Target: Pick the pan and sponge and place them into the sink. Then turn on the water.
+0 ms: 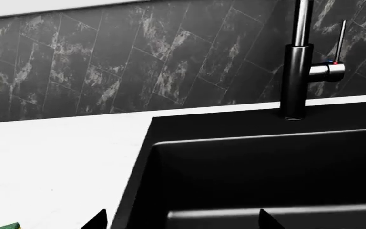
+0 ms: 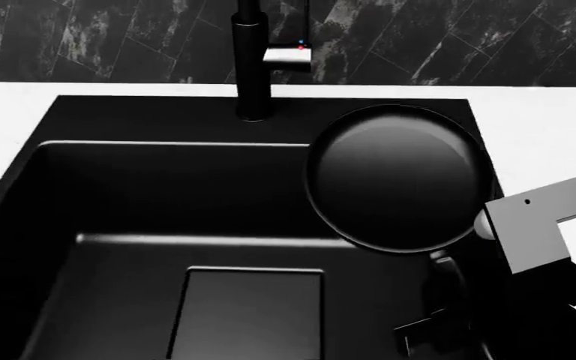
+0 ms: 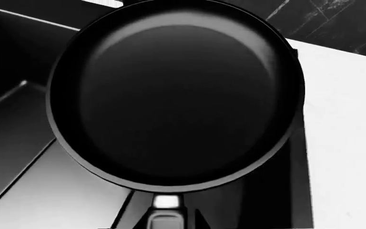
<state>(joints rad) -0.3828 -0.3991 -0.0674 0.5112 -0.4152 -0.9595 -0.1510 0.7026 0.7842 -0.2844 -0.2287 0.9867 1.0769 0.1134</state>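
The black pan [image 2: 400, 176] hangs tilted over the right side of the black sink [image 2: 138, 187], its rim overlapping the sink's right edge. In the right wrist view the pan [image 3: 173, 95] fills the picture, and my right gripper [image 3: 166, 222] is shut on its handle [image 3: 166, 214]. From the head, that gripper [image 2: 448, 319] shows at the lower right behind the pan. My left gripper [image 1: 183, 222] is open and holds nothing, over the sink's [image 1: 247, 167] left rim. A sliver of the green sponge [image 1: 5, 226] lies on the white counter beside it.
A tall black faucet [image 2: 253, 60] with a side lever [image 1: 339, 43] stands at the sink's back rim. White counter [image 1: 49, 162] flanks the sink on both sides, with a dark marbled tile wall [image 1: 138, 62] behind. A flat drain plate [image 2: 248, 315] lies on the basin floor.
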